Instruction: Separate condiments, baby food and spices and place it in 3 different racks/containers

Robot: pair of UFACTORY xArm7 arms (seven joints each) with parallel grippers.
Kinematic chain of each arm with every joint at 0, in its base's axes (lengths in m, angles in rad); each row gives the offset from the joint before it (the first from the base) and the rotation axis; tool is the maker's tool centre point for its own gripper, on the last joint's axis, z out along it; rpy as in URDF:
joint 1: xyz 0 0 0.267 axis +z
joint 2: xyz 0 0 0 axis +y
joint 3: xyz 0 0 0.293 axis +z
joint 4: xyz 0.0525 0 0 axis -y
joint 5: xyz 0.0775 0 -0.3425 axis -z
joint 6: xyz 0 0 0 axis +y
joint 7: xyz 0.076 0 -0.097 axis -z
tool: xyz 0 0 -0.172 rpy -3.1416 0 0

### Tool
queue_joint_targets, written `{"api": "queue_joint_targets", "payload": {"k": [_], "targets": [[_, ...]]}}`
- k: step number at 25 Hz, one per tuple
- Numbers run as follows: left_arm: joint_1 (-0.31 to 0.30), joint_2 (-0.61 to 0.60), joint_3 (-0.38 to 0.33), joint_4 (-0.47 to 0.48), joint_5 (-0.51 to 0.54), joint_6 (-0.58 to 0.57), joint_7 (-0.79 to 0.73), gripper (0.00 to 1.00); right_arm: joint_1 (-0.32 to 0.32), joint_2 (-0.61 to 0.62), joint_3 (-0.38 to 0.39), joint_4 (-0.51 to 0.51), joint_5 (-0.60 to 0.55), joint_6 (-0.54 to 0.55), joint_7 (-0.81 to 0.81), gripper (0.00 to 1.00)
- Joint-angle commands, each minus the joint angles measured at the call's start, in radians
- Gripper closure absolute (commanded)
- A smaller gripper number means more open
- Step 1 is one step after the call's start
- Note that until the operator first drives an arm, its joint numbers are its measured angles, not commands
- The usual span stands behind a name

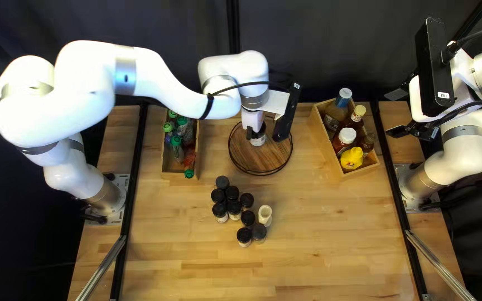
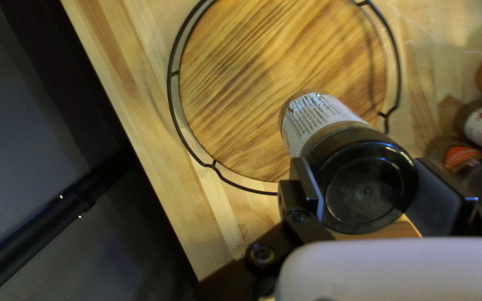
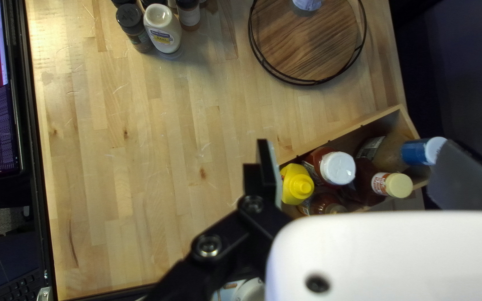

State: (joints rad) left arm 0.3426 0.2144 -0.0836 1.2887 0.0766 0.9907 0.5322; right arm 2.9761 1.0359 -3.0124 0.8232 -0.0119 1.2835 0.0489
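Observation:
My left gripper (image 1: 255,129) is over the round wooden tray (image 1: 260,159) with a black-capped spice jar (image 1: 258,139) in its grasp. In the left wrist view, the fingers of my left gripper (image 2: 364,187) press both sides of the jar's cap (image 2: 364,184); whether its base touches the wood is unclear. My right gripper (image 1: 398,114) is raised at the right, and in the right wrist view my right gripper (image 3: 361,170) stands open and empty. Black-capped jars (image 1: 232,193) cluster mid-table beside a cream-coloured bottle (image 1: 265,213).
A wooden box (image 1: 165,165) left of the tray holds green-capped bottles (image 1: 176,140). Another wooden box (image 1: 328,146) at the right holds sauce bottles, including a yellow one (image 1: 351,158). The tray has a raised black wire rim (image 2: 169,83).

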Motion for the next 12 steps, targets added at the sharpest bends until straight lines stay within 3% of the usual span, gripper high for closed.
{"api": "queue_joint_targets", "payload": {"k": [1,12], "targets": [[0.010,0.054,0.003,0.028,-0.016,-0.010,0.010,1.00,0.000,0.000,0.000,0.000,0.000,0.000,0.000,0.00],[0.023,0.105,0.005,0.043,-0.038,-0.035,0.020,1.00,0.000,0.000,0.000,0.000,0.000,0.000,0.000,0.00]]}}
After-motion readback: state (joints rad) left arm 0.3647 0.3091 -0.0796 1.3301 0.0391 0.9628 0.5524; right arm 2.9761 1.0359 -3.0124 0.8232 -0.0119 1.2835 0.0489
